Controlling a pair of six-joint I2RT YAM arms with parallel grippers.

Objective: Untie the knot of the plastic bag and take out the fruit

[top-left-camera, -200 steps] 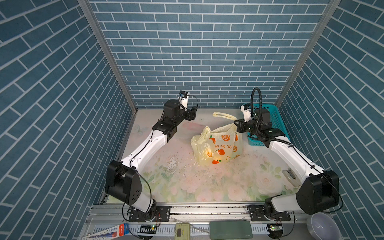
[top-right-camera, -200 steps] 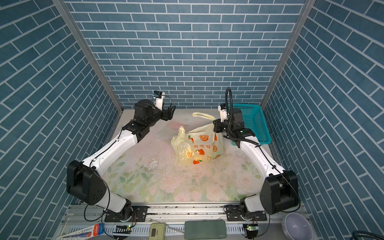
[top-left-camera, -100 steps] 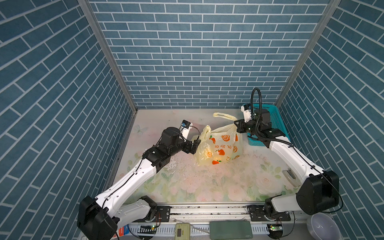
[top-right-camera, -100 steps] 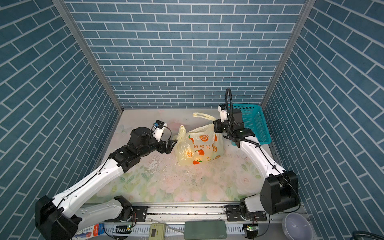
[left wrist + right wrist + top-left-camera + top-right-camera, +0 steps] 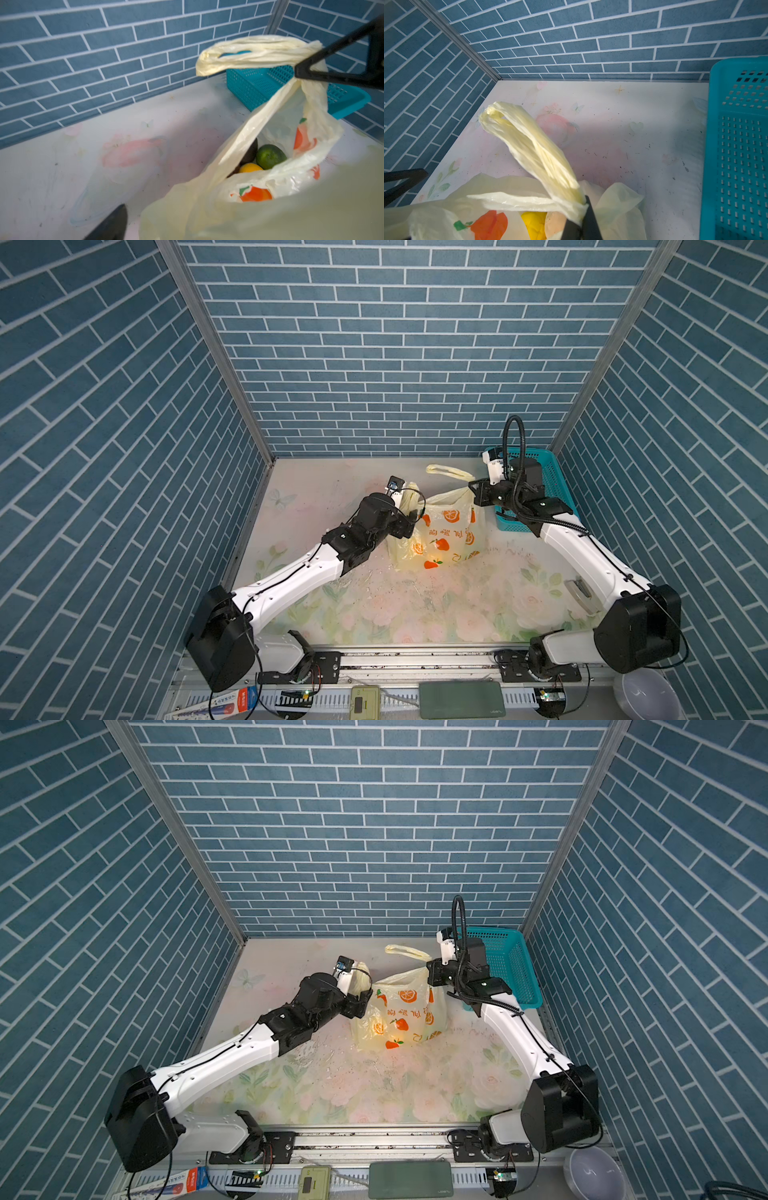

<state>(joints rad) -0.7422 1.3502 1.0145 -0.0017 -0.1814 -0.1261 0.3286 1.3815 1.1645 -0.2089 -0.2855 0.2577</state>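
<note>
The plastic bag stands mid-table, pale yellow with orange prints. No knot is in view; its two handles stand apart. My right gripper is shut on the base of the right handle, holding it up. My left gripper is at the bag's left handle, jaws apart; one finger shows and plastic hides its partner. Fruit lies inside the open mouth: a green one, a yellow one, a dark one and a cream one.
A teal perforated basket stands at the back right, just behind my right wrist. Blue brick walls close in the back and both sides. A pale bowl sits off the table at the front right.
My left arm has swung from the back left corner down to the bag's left side, and its jaws have widened. The right arm has kept still with the handle.
</note>
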